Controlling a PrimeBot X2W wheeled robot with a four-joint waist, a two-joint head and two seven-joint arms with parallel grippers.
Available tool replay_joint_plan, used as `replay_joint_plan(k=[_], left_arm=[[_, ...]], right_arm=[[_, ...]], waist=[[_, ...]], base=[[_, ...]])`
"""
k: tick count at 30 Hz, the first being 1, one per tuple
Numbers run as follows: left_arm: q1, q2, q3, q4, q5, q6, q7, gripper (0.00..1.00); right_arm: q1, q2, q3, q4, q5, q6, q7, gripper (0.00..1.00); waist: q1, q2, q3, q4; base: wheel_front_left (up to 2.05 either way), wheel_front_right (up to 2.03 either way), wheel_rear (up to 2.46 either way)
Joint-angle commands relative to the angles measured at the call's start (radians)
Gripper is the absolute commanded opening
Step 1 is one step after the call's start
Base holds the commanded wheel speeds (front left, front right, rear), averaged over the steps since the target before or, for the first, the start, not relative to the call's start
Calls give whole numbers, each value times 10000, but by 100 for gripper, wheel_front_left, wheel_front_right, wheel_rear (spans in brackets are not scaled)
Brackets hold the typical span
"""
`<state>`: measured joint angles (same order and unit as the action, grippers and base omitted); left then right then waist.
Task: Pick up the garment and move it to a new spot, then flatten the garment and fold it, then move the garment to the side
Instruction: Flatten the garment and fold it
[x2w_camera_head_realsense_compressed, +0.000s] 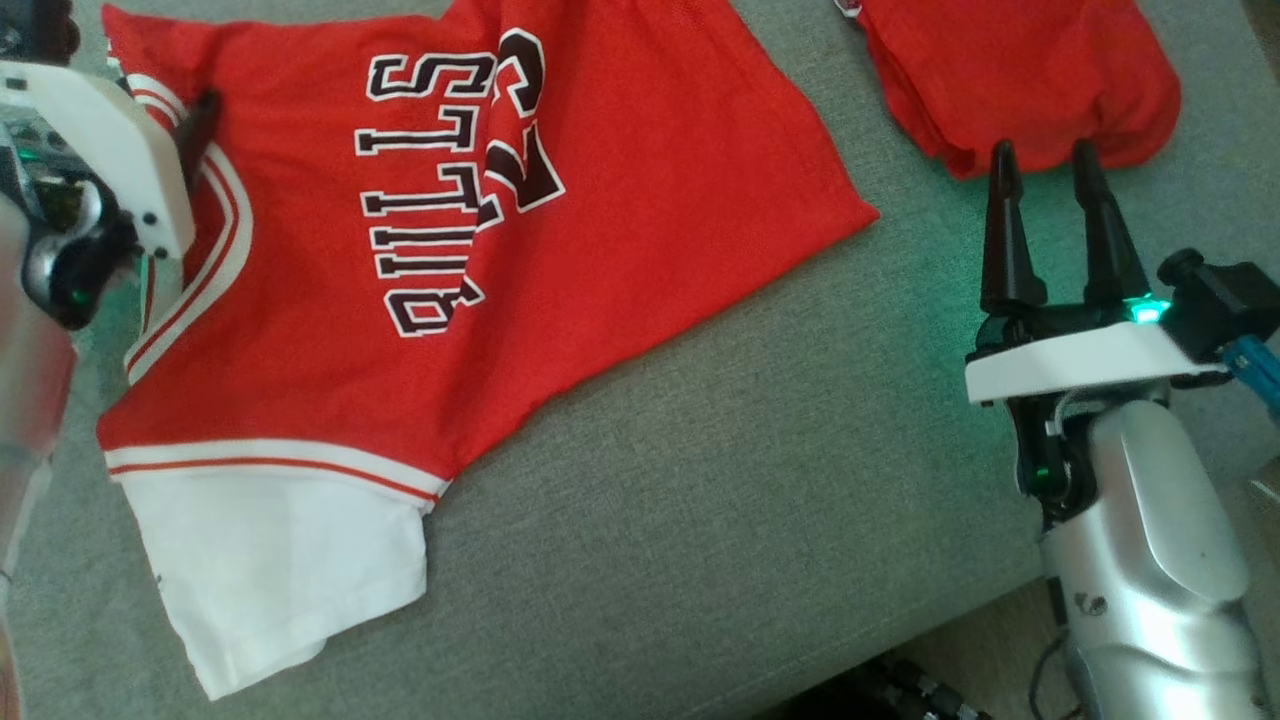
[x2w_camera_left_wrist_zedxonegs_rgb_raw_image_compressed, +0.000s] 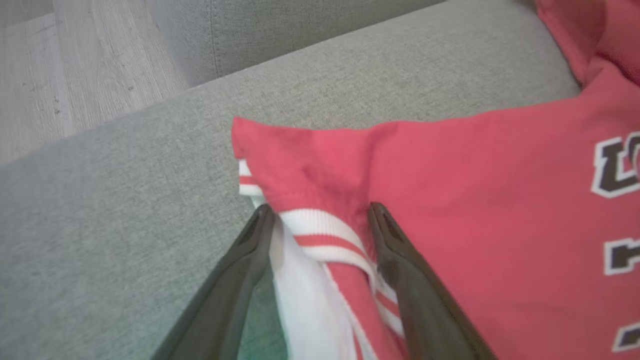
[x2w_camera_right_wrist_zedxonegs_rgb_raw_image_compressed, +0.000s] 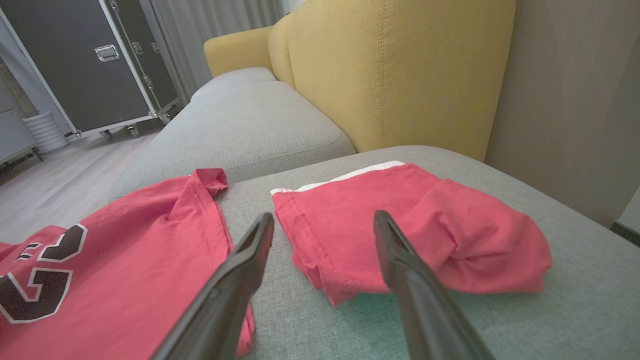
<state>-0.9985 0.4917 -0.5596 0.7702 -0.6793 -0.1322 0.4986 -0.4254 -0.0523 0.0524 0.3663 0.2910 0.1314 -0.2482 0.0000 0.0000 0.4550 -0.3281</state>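
A red jersey (x2w_camera_head_realsense_compressed: 620, 200) with black-and-white lettering and a white sleeve (x2w_camera_head_realsense_compressed: 270, 570) lies spread on the grey sofa cushion (x2w_camera_head_realsense_compressed: 750, 480). My left gripper (x2w_camera_head_realsense_compressed: 195, 125) is at its upper left corner. In the left wrist view the left gripper (x2w_camera_left_wrist_zedxonegs_rgb_raw_image_compressed: 320, 212) stands open, its fingers astride the striped white-and-red trim (x2w_camera_left_wrist_zedxonegs_rgb_raw_image_compressed: 320, 230) of the jersey (x2w_camera_left_wrist_zedxonegs_rgb_raw_image_compressed: 475, 200), with cloth bunched between them. My right gripper (x2w_camera_head_realsense_compressed: 1045, 150) hovers open to the right of the jersey, holding nothing. In the right wrist view the right gripper (x2w_camera_right_wrist_zedxonegs_rgb_raw_image_compressed: 324, 216) points at a second red garment.
A second red garment (x2w_camera_head_realsense_compressed: 1020, 70), roughly folded, lies at the cushion's far right (x2w_camera_right_wrist_zedxonegs_rgb_raw_image_compressed: 415, 235). A yellow backrest (x2w_camera_right_wrist_zedxonegs_rgb_raw_image_compressed: 390, 65) rises behind it. The cushion's front edge runs past my right arm at lower right. Wooden floor (x2w_camera_left_wrist_zedxonegs_rgb_raw_image_compressed: 75, 65) and a black wheeled case (x2w_camera_right_wrist_zedxonegs_rgb_raw_image_compressed: 100, 60) lie beyond.
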Motion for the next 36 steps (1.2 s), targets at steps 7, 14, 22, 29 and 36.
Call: replay_joint_plan(k=[7, 14, 22, 29, 36], left_arm=[[-681, 427, 181, 397, -207, 25, -706, 0], [-1539, 484, 382, 866, 413, 379, -3141, 0], [-2653, 448, 427, 1551, 1073, 834, -5442, 0], [-3038, 37, 15, 2657, 1529, 982, -6230, 100], [-2512, -550, 176, 2973, 1145, 649, -7265, 100]], right_arm=[[-295, 20, 152, -366, -2, -7, -131, 100], [-330, 20, 225, -414, 21, -7, -133, 100], [-387, 20, 343, -363, 71, -7, -134, 100], [-476, 20, 400, -304, -52, -7, -135, 100], [-530, 20, 395, -464, -305, -7, -135, 100]], waist=[[0, 0, 64, -33], [0, 0, 98, -42], [0, 0, 173, -81], [0, 0, 26, 273], [0, 0, -694, 958]], base=[[0, 0, 0], [0, 0, 0], [0, 0, 0], [0, 0, 0], [0, 0, 0]])
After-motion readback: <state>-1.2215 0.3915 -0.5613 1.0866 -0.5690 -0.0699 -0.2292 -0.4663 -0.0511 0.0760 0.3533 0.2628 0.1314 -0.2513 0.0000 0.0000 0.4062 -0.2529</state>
